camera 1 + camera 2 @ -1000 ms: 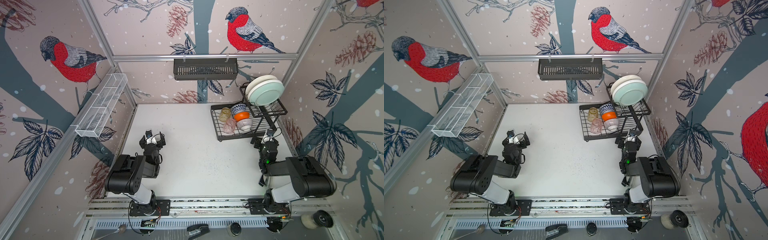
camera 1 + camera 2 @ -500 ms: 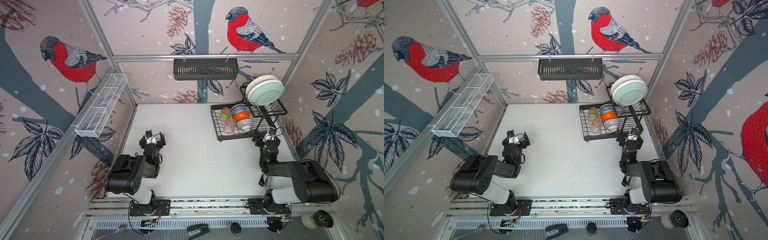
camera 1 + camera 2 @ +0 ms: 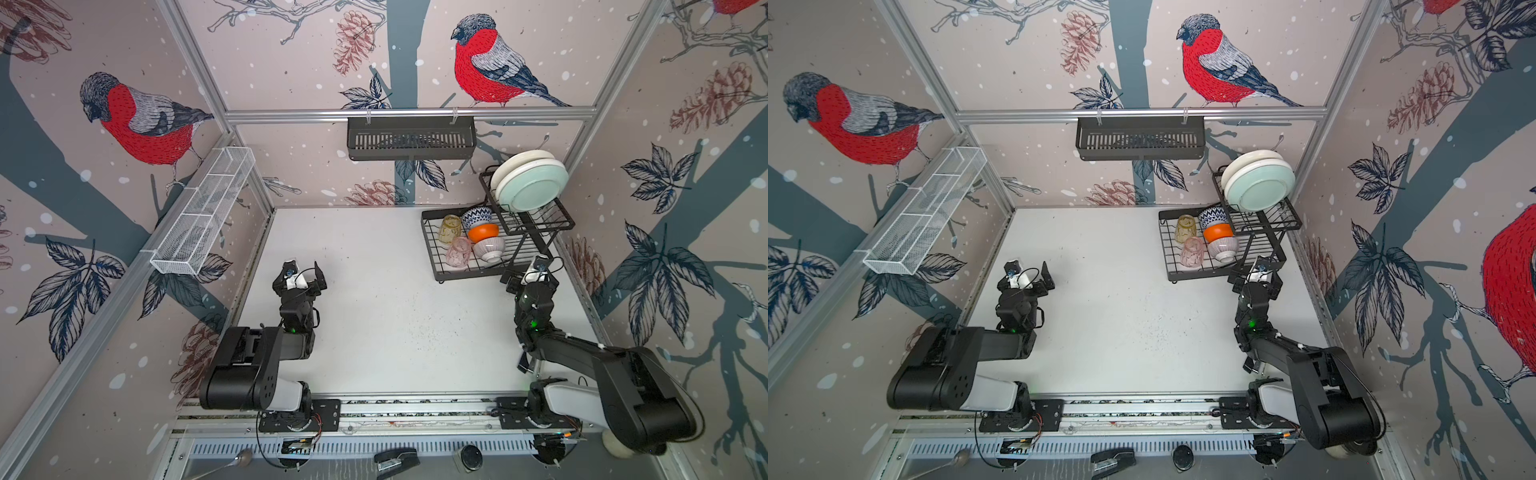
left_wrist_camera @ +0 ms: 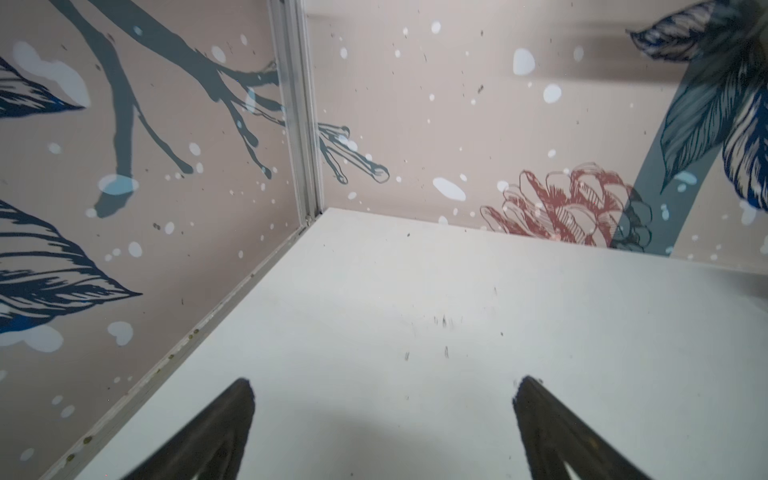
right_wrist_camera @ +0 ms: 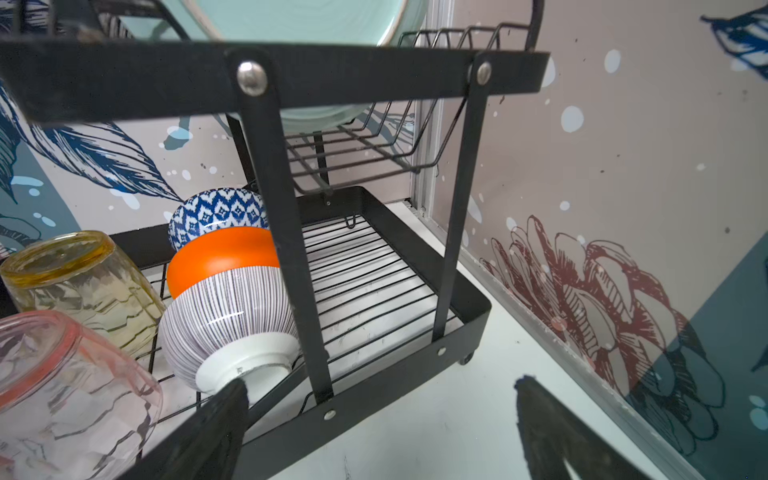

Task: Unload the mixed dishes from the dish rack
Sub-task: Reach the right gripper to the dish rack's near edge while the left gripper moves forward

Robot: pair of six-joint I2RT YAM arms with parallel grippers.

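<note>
The dish rack point(image 3: 432, 253) point(image 3: 1168, 257) stands at the back right of the white table. Its raised basket holds a pale mint plate point(image 3: 532, 187) in front of a cream plate point(image 3: 524, 159). On its lower tray lie an amber tumbler point(image 3: 451, 228), a pink tumbler point(image 3: 459, 251), a blue-patterned bowl point(image 3: 477, 216), an orange bowl point(image 3: 483, 232) and a white ribbed bowl point(image 3: 489, 249). My right gripper point(image 3: 531, 276) point(image 5: 384, 379) is open just in front of the rack's front rim point(image 5: 374, 395), one fingertip near the ribbed bowl point(image 5: 224, 316). My left gripper point(image 3: 304, 270) point(image 4: 384, 379) hangs open and empty over the table's left side.
A black slotted shelf basket point(image 3: 410, 137) hangs on the back rail. A long white mesh tray point(image 3: 203, 212) is fixed to the left wall. The right wall point(image 5: 623, 208) runs close beside the rack. Small tools point(image 3: 395, 459) lie below the front rail.
My right arm has raised its open gripper a little in front of the rack's front edge. The left arm has shifted a little; the dishes have not moved.
</note>
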